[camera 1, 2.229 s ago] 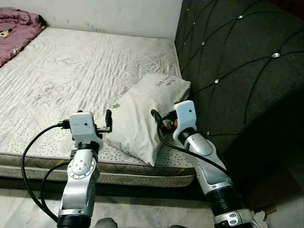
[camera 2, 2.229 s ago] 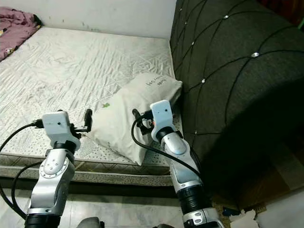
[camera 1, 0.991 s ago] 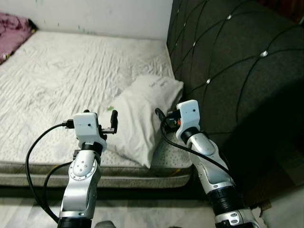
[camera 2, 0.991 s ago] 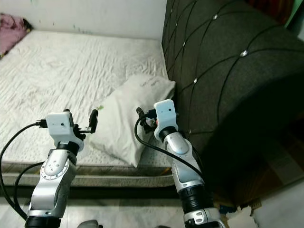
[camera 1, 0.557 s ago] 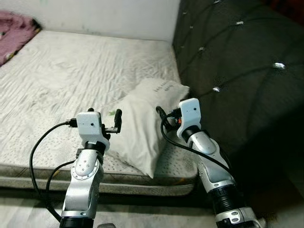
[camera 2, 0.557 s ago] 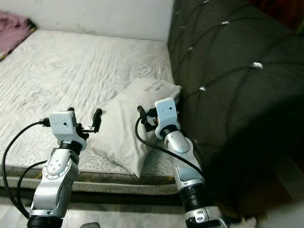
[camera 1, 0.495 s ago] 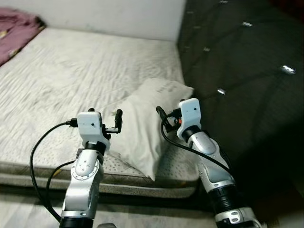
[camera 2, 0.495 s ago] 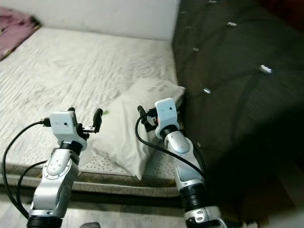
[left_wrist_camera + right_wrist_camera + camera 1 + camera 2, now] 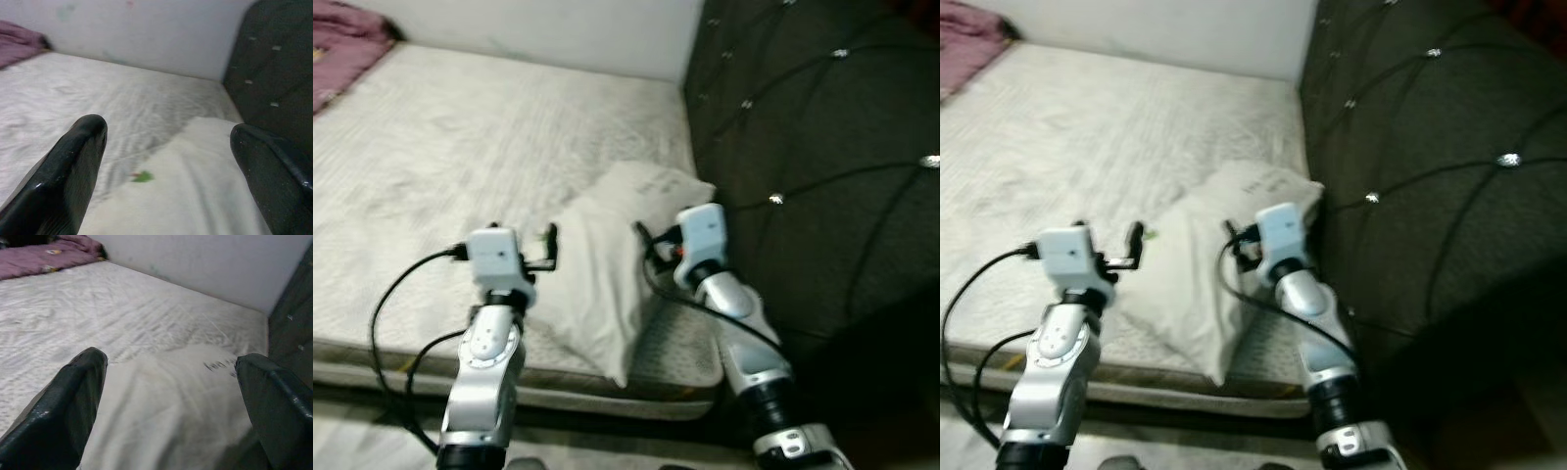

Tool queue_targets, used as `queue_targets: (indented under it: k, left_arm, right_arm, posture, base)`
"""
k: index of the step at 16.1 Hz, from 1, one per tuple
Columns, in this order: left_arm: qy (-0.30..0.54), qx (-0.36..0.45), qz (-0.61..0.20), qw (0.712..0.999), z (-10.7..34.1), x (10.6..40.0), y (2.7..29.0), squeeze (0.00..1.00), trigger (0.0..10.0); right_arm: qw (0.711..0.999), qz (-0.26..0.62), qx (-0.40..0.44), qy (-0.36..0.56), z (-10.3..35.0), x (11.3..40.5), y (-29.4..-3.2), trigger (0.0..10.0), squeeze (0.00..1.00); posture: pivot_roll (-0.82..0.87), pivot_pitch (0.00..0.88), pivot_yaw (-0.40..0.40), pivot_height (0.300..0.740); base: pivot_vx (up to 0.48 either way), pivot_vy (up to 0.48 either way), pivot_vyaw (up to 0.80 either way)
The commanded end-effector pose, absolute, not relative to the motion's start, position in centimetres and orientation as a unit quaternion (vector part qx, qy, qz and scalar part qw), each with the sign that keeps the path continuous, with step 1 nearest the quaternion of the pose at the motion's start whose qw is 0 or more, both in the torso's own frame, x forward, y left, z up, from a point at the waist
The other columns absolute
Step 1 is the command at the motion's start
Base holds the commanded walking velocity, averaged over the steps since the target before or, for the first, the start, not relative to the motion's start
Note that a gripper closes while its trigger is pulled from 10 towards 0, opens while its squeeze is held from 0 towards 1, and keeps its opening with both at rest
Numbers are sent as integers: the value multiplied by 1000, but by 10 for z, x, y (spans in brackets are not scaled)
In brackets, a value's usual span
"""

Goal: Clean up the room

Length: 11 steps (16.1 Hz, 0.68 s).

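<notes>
Both spread grippers, left gripper [image 9: 166, 166] and right gripper [image 9: 171, 396], stay flanking the pillow [image 9: 607, 264].

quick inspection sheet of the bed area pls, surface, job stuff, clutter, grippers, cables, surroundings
surface: bare quilted mattress, wrinkled, small green mark on the pillow.
job's things: white pillow lies at the mattress's near corner, beside the headboard, its tip overhanging the edge.
clutter: purple blanket bunched at the far end.
grippers: left gripper open, held up before the pillow; right gripper open, over the pillow; both empty.
cables: black cables loop from both wrists, hanging free.
surroundings: dark tufted headboard on the right, white wall behind.
</notes>
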<state>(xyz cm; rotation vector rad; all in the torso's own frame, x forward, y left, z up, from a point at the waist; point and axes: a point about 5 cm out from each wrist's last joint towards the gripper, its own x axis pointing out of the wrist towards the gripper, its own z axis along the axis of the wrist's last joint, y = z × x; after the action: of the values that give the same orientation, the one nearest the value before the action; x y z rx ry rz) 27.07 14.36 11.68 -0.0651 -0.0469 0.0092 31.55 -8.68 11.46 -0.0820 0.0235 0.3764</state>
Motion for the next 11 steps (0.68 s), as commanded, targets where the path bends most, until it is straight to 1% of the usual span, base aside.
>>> queue_targets:
  k: [1,6,11]
  left_arm:
    - [-26,-33,8,999,118,271,140,0,10000]
    - [-3,-36,26,999,112,269,144,0,10000]
    - [-15,-30,18,999,115,267,144,0,10000]
  right_arm:
    - [984,175,-45,6,117,317,-95,10000,0]
    - [983,178,-26,24,112,315,-94,10000,0]
    - [982,186,-25,27,110,313,-89,10000,0]
  posture:
    - [70,0,-66,740]
    - [78,0,-70,740]
    - [83,0,-70,740]
  base:
    - [0,0,0]
    - [0,0,0]
    - [0,0,0]
